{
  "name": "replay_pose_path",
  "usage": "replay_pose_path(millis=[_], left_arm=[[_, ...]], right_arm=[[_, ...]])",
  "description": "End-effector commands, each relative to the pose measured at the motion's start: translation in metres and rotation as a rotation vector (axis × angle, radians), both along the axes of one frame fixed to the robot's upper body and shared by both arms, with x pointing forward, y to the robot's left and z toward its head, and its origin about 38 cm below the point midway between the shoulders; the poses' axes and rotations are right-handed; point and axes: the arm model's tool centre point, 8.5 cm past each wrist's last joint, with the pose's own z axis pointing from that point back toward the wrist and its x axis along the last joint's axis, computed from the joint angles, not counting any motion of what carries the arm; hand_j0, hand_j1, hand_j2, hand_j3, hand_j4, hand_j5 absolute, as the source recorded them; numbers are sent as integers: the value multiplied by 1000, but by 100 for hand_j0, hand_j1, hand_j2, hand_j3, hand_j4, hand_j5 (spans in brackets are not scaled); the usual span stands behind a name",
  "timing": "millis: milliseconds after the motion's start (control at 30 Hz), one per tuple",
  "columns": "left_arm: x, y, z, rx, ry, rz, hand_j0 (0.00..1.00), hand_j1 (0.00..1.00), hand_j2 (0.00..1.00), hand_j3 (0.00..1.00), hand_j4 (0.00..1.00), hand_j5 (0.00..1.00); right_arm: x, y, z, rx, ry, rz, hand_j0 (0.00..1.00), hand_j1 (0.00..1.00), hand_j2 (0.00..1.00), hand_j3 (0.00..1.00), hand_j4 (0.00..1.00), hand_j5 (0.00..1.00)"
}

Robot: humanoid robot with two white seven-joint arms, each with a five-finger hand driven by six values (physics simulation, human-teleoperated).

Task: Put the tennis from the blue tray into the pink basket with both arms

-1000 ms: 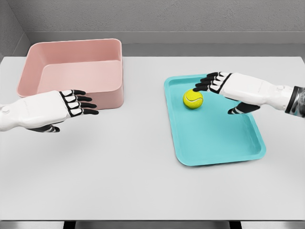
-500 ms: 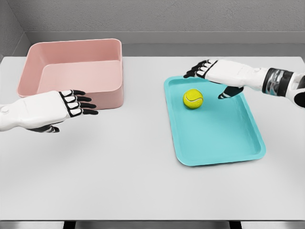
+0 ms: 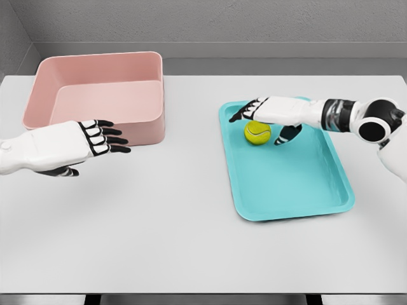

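Observation:
A yellow-green tennis ball (image 3: 257,133) lies in the far left part of the blue tray (image 3: 299,184). My right hand (image 3: 264,122) reaches over it from the right, fingers spread above the ball's top and thumb hanging down at its right side; it is open and not closed around the ball. My left hand (image 3: 105,138) hovers open over the table, just in front of the pink basket (image 3: 95,95), fingers pointing right. The basket holds nothing.
The white table (image 3: 165,210) spreads between basket and tray. Grey walls close in behind the table's far edge and at the left.
My right hand has moved left and down, from behind the ball to directly over it, with the forearm turned. The ball, tray and left hand have stayed put.

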Motion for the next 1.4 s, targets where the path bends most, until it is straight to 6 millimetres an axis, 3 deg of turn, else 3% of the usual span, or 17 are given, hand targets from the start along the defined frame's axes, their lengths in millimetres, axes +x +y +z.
replay_pose_path(millis=[0,200,600,967,1367], left_arm=[[0,0,0,-4,1,2,100,100,100,100,100,100],[0,0,0,-6,3,2,100,100,100,100,100,100],[0,0,1,-6,2,1,100,100,100,100,100,100],[0,0,0,-7,4,2,100,100,100,100,100,100],[0,0,0,-7,4,2,100,100,100,100,100,100]], right_arm=[[3,-4,-7,2,21,-13,98,98,98,98,98,98],[8,-8,-19,0,47,-31,97,97,97,97,97,97],[12,5,-21,2,46,-20,93,93,93,93,93,93],[15,3,-26,-15,50,-33,90,90,90,90,90,90],[15,2,-29,-44,39,-31,77,77,77,77,77,77]])
